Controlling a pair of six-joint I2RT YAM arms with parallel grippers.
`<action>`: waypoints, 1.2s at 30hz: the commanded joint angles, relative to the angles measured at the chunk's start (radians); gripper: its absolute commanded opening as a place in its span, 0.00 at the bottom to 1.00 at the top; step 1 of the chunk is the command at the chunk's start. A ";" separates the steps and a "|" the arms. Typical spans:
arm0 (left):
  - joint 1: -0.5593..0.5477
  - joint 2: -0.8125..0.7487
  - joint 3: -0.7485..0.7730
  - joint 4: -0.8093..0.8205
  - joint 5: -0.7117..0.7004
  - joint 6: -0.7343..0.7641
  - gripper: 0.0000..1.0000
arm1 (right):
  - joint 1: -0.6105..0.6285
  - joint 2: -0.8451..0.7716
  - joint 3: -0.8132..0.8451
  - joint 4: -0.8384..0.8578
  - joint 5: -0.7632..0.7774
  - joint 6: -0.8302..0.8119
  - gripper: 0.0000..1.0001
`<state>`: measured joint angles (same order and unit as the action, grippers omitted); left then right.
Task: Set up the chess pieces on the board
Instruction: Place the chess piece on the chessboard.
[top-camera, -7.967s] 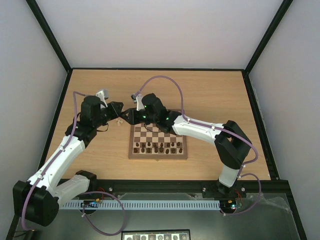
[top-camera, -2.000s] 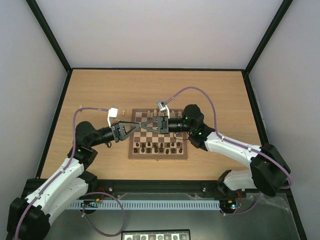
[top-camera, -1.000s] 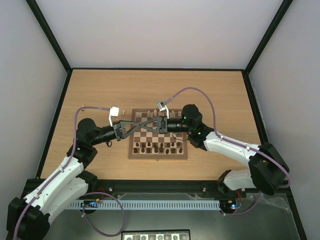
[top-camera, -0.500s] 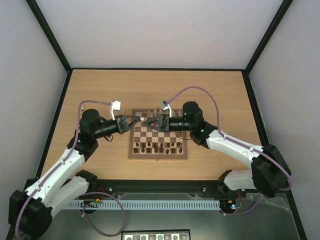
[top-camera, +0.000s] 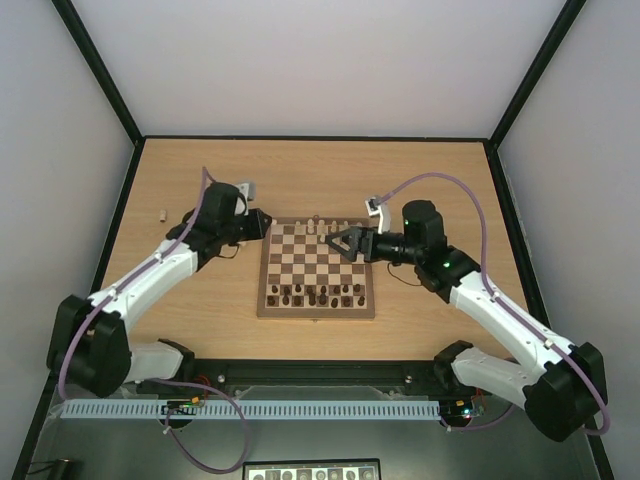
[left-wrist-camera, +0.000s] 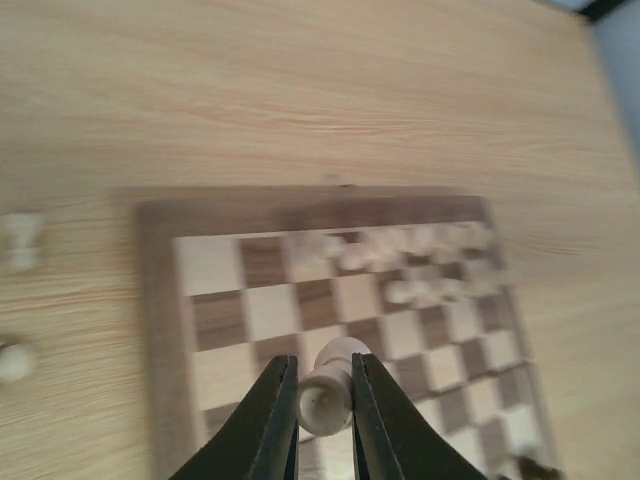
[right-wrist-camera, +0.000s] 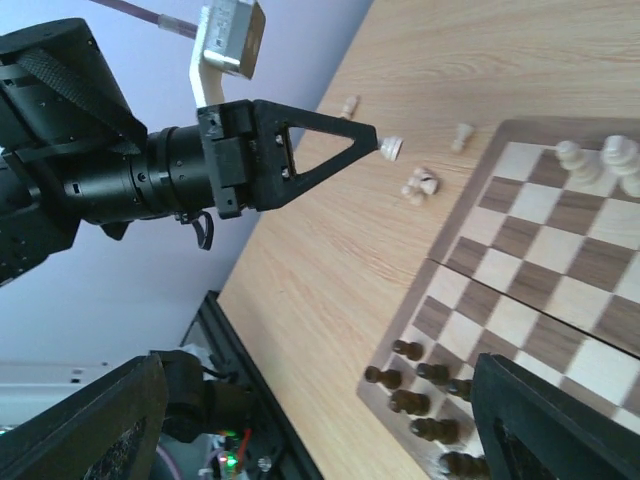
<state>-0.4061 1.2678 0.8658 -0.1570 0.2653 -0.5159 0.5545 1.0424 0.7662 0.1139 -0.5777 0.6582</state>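
The board (top-camera: 318, 272) lies mid-table, with dark chessmen (top-camera: 320, 295) on its near rows and a few cream chess pieces (top-camera: 316, 228) on its far row. My left gripper (top-camera: 262, 228) hovers at the board's far left corner. In the left wrist view it (left-wrist-camera: 325, 400) is shut on a cream pawn (left-wrist-camera: 327, 388) lying sideways above the board (left-wrist-camera: 160, 300). My right gripper (top-camera: 346, 243) stands open over the board's far right part with nothing in it. The right wrist view shows its wide-apart fingers (right-wrist-camera: 85, 430), the left gripper (right-wrist-camera: 380, 146) and the held pawn (right-wrist-camera: 393, 149).
Loose cream pieces lie on the table left of the board (left-wrist-camera: 20, 240) (left-wrist-camera: 14, 360), seen in the right wrist view as a small cluster (right-wrist-camera: 420, 184) and singles (right-wrist-camera: 349, 105) (right-wrist-camera: 461, 135). Another cream piece (top-camera: 162, 213) stands far left. Dark chessmen (right-wrist-camera: 420, 392) line the near edge.
The two grippers, tip to tip over the board a moment ago, have parted. The right one opened and drew back right; the left one swung to the far left corner with the pawn.
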 joint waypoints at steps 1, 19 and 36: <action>-0.042 0.078 0.041 -0.130 -0.291 0.021 0.07 | -0.023 -0.020 0.007 -0.114 0.035 -0.103 0.84; -0.158 0.469 0.308 -0.187 -0.588 0.015 0.06 | -0.073 -0.010 -0.050 -0.101 -0.025 -0.131 0.85; -0.185 0.586 0.362 -0.195 -0.652 0.028 0.07 | -0.076 0.015 -0.056 -0.082 -0.045 -0.124 0.85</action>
<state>-0.5846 1.8385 1.1896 -0.3336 -0.3553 -0.4999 0.4843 1.0512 0.7242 0.0219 -0.5980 0.5415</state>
